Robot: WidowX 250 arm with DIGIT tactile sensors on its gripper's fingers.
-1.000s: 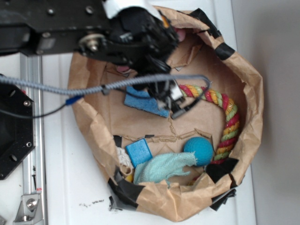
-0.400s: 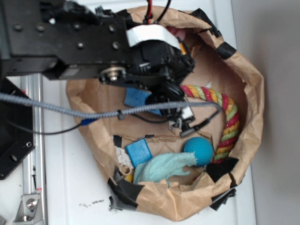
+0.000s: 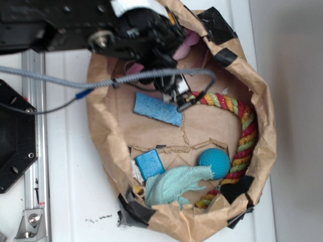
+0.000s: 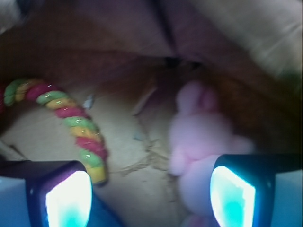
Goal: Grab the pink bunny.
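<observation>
Hanging open (image 4: pixel 151 189) over the far side of the paper bag (image 3: pixel 108 131), pads (image 4: pixel 68 198) spread wide and holding nothing, not yet lined up so the bunny (image 4: pixel 201 137), tucked by the bag's wall beside the rope (image 4: pixel 71 125), can fit between

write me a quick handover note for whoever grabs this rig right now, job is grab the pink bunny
Gripper: open, holding nothing, down inside the paper bag at its far end.
Pink bunny: on the bag floor against the wall, ahead of the gripper and toward the right finger; the exterior view shows only pink bits beside the arm.
Rope toy lies off to the left, apart from the bunny.
Done: the approach into the bag.
Left: centre the jaws on the bunny, close, lift.
</observation>
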